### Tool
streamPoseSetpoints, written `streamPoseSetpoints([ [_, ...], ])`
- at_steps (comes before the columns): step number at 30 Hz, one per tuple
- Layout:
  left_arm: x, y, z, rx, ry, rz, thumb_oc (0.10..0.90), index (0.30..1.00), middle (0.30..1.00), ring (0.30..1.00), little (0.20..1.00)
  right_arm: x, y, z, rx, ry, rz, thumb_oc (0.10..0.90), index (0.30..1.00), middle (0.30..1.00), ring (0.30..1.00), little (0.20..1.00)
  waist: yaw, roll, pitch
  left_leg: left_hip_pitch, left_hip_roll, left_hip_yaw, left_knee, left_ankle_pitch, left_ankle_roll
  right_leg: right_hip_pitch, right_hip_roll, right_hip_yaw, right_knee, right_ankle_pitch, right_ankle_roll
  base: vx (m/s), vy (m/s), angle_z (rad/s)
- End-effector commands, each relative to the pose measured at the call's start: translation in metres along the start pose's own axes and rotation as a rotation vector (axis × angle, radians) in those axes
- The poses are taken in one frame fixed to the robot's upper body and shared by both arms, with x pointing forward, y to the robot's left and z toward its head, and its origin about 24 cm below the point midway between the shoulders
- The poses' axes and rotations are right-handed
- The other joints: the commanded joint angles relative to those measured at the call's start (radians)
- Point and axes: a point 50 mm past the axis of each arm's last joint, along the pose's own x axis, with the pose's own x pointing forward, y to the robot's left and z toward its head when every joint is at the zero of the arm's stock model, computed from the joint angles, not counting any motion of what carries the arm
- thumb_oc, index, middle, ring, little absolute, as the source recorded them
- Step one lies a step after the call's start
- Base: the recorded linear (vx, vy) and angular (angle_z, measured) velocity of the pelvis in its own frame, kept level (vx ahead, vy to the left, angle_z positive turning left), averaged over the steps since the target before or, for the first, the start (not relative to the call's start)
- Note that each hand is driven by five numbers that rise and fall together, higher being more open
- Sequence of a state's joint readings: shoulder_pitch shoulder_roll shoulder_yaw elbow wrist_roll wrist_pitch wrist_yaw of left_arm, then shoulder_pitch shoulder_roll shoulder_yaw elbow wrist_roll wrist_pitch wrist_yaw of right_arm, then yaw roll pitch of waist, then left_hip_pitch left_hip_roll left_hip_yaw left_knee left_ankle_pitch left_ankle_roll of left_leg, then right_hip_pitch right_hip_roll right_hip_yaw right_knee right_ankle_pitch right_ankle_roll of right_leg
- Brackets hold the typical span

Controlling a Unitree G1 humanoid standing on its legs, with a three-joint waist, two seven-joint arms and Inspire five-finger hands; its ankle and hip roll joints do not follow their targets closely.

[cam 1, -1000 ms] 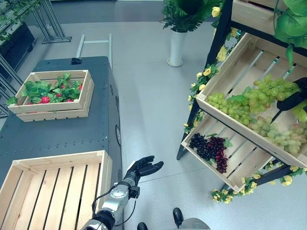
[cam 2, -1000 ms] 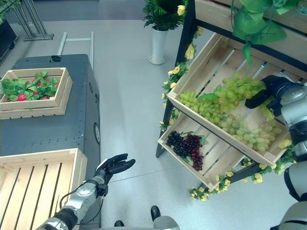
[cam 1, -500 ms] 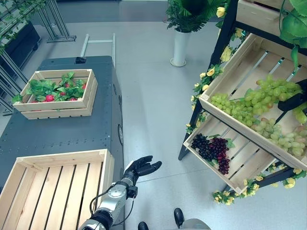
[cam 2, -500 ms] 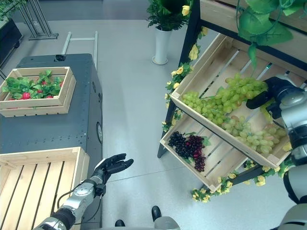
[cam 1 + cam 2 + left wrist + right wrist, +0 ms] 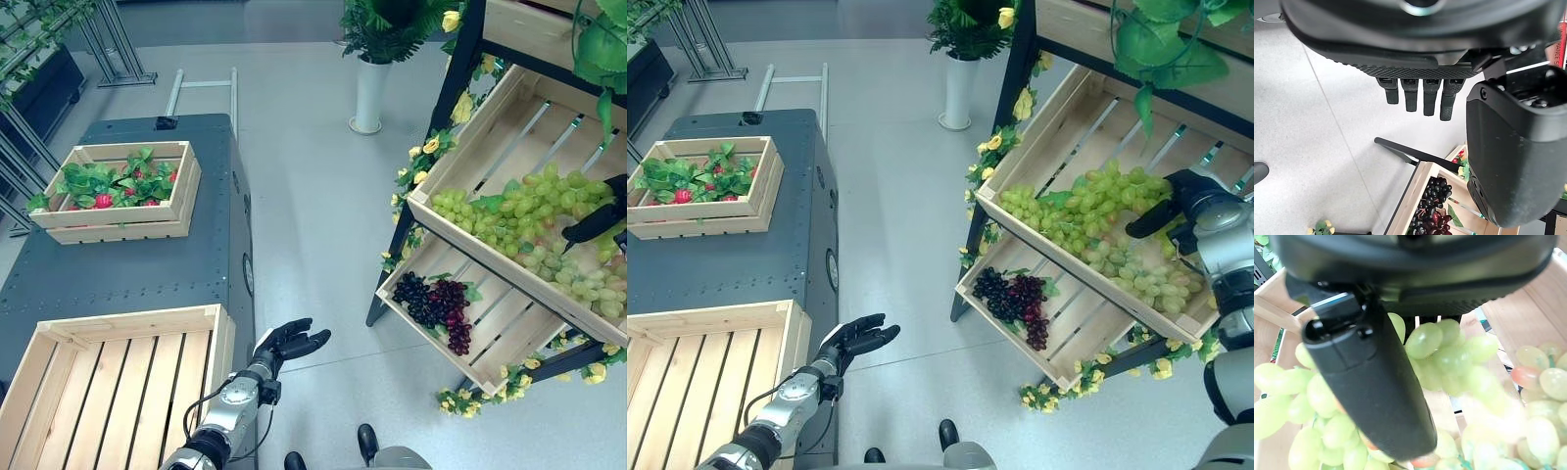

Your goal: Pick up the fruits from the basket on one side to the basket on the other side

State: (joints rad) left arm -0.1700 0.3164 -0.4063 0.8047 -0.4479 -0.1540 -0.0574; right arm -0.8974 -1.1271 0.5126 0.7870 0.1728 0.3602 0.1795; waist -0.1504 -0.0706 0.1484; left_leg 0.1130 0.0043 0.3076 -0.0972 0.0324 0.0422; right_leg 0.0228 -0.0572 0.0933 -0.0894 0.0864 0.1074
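A heap of green grapes [image 5: 509, 217] lies in the upper sloping crate [image 5: 529, 127] of the rack on the right. My right hand [image 5: 1161, 215] rests on the heap's far right part, and its thumb [image 5: 1371, 382] lies straight over the grapes [image 5: 1449, 352]. Below it, a bunch of dark grapes [image 5: 436, 304] sits in the lower crate [image 5: 431, 341]. An empty slatted wooden crate [image 5: 127, 321] stands on the near end of the dark table. My left hand [image 5: 292, 343] hangs open over the floor beside this crate, holding nothing, its fingers [image 5: 1422, 98] straight.
A smaller crate of red fruit and green leaves [image 5: 113, 191] stands at the far end of the dark table [image 5: 137, 279]. A plant in a white vase [image 5: 370, 93] stands on the floor behind the rack. Yellow flowers trim the rack's frame [image 5: 431, 147].
My right hand has sunk slightly lower onto the green grapes. The left hand has stayed where it was. The view has shifted a little.
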Motion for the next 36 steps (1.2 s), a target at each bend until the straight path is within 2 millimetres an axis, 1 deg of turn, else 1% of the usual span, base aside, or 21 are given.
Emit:
streamPoseSetpoints([
  [1,0.017,-0.009,0.058,0.021,-0.220,-0.061,0.800,0.900,0.900,0.900,0.900,-0.012,-0.050,0.033,0.044,-0.137,-0.201,0.800,0.900,0.900,0.900,0.900,0.018,-0.025,-0.053,0.033,-0.005,-0.047,0.010,-0.087,-0.019,0.001,0.008,-0.027,0.006,0.030,-0.009,0.00,0.000,0.00],
  [5,0.017,-0.009,0.058,0.007,-0.223,-0.067,0.800,0.900,0.900,0.900,0.900,-0.014,-0.038,0.037,0.055,-0.197,-0.228,0.800,0.900,0.900,0.900,0.900,0.009,-0.021,-0.055,0.033,-0.005,-0.041,0.010,-0.088,-0.019,-0.001,0.009,-0.021,0.008,0.029,-0.008,0.00,0.000,0.00],
  [7,0.017,-0.011,0.059,-0.002,-0.230,-0.066,0.800,0.900,0.900,0.900,0.900,-0.015,-0.029,0.036,0.005,-0.228,-0.246,0.800,0.900,0.900,0.900,0.900,-0.002,-0.018,-0.052,0.035,-0.004,-0.034,0.010,-0.089,-0.017,-0.005,0.011,-0.016,0.012,0.028,-0.007,0.00,0.000,0.00],
  [12,0.017,-0.012,0.058,-0.008,-0.231,-0.060,0.800,0.900,0.900,0.900,0.900,-0.023,-0.019,0.035,-0.072,-0.303,-0.290,0.800,0.900,0.900,0.900,0.900,-0.020,-0.010,-0.049,0.038,-0.004,-0.022,0.010,-0.092,-0.014,-0.007,0.013,-0.006,0.016,0.025,-0.005,0.00,0.000,0.00],
  [16,0.015,-0.009,0.055,-0.014,-0.226,-0.046,0.800,0.900,0.900,0.900,0.900,-0.038,-0.018,0.045,-0.153,-0.427,-0.396,0.800,0.900,0.900,0.900,0.900,-0.039,-0.003,-0.048,0.045,-0.004,-0.015,0.010,-0.096,-0.011,-0.002,0.013,-0.002,0.016,0.021,-0.001,0.00,0.004,-0.03],
  [18,0.014,-0.008,0.053,-0.021,-0.226,-0.037,0.800,0.900,0.900,0.900,0.900,-0.051,-0.016,0.055,-0.192,-0.516,-0.465,0.800,0.900,0.900,0.900,0.900,-0.051,0.003,-0.049,0.044,-0.005,-0.012,0.010,-0.097,-0.009,-0.005,0.016,0.004,0.020,0.018,0.000,0.00,0.000,0.00],
  [20,0.014,-0.008,0.052,-0.027,-0.228,-0.031,0.800,0.900,0.900,0.900,0.900,-0.062,-0.009,0.058,-0.195,-0.582,-0.485,0.800,0.900,0.900,0.900,0.900,-0.060,0.008,-0.050,0.043,-0.006,-0.008,0.010,-0.098,-0.008,-0.006,0.018,0.011,0.021,0.016,0.000,0.00,0.014,-0.06],
  [25,0.012,-0.006,0.049,-0.042,-0.224,-0.020,0.800,0.900,0.900,0.900,0.900,-0.079,-0.001,0.053,-0.254,-0.652,-0.524,0.800,0.900,0.900,0.900,0.900,-0.079,0.020,-0.055,0.047,-0.006,-0.001,0.010,-0.103,-0.007,-0.006,0.022,0.018,0.022,0.013,0.003,0.01,0.010,-0.05],
  [30,0.011,-0.007,0.044,-0.041,-0.213,-0.017,0.800,0.900,0.900,0.900,0.900,-0.088,-0.002,0.049,-0.364,-0.686,-0.624,0.800,0.900,0.900,0.900,0.900,-0.087,0.022,-0.061,0.047,-0.006,0.009,0.010,-0.106,-0.004,-0.010,0.027,0.024,0.024,0.012,0.005,0.01,-0.005,-0.03],
  [32,0.011,-0.008,0.043,-0.042,-0.210,-0.018,0.800,0.900,0.900,0.900,0.900,-0.092,-0.004,0.051,-0.391,-0.707,-0.658,0.800,0.900,0.900,0.900,0.900,-0.088,0.023,-0.063,0.045,-0.007,0.009,0.010,-0.107,-0.003,-0.011,0.028,0.026,0.025,0.011,0.006,0.00,0.000,0.00],
  [35,0.011,-0.009,0.043,-0.041,-0.208,-0.019,0.800,0.900,0.900,0.900,0.900,-0.096,-0.004,0.052,-0.382,-0.733,-0.665,0.800,0.900,0.900,0.900,0.900,-0.089,0.024,-0.064,0.046,-0.007,0.010,0.010,-0.107,-0.002,-0.012,0.028,0.026,0.025,0.011,0.007,0.00,0.000,0.00],
  [36,0.011,-0.008,0.042,-0.043,-0.207,-0.015,0.800,0.900,0.900,0.900,0.900,-0.099,-0.001,0.053,-0.328,-0.761,-0.634,0.800,0.900,0.900,0.900,0.900,-0.093,0.025,-0.064,0.046,-0.007,0.012,0.010,-0.109,-0.001,-0.012,0.029,0.027,0.026,0.010,0.007,0.00,0.000,0.00],
])
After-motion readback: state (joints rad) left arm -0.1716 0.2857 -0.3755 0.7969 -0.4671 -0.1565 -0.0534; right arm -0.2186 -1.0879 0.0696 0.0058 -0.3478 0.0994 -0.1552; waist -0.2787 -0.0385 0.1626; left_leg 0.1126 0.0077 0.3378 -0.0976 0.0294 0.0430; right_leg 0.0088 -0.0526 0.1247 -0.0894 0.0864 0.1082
